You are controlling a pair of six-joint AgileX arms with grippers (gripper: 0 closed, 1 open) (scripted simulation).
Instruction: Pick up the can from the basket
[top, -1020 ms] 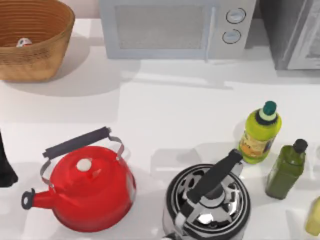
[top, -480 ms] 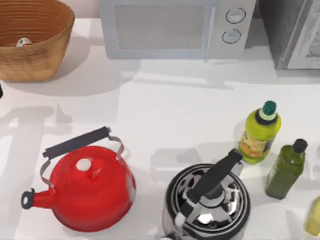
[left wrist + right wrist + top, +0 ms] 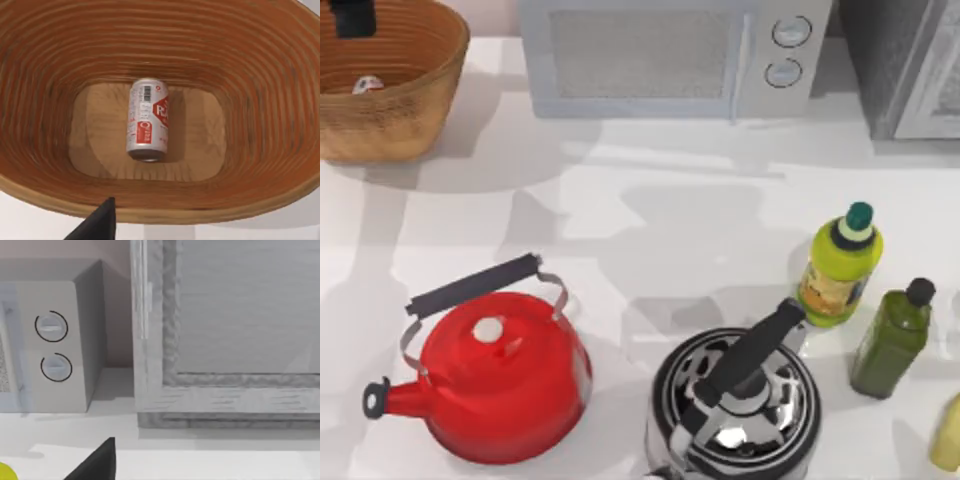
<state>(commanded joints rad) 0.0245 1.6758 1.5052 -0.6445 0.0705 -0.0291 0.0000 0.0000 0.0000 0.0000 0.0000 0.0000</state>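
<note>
One can (image 3: pixel 147 120) lies on its side on the flat floor of the wicker basket (image 3: pixel 280 100), roughly centred, touching no wall. From above, the same can (image 3: pixel 366 85) shows as a small pale spot low inside the basket (image 3: pixel 420 110), which stands at the far left corner of the desk (image 3: pixel 650 230), beside the microwave (image 3: pixel 670 55).

Left end effector (image 3: pixel 352 17): over the basket's near rim, high above it. One dark fingertip (image 3: pixel 97 225) shows in the wrist view; cannot tell how far the fingers are spread. Nothing appears to be held, since the can is lying free on the basket floor.

Right arm: parked, wrist camera facing the microwave's dials and a grey cabinet. One dark fingertip (image 3: pixel 95 462) shows; spread not readable.

Handling judgement:
- Can is probably light, thin-walled and rigid enough for a moderate squeeze; too much force could dent it.
- Smooth printed metal, likely slippery, and being on its side it may roll if nudged off-centre.
- Best hold: across the round body at mid-length, fingers closing square to the long axis, one on each curved flank.
- Steep ribbed walls limit approach; a near-vertical descent looks safest.
</note>
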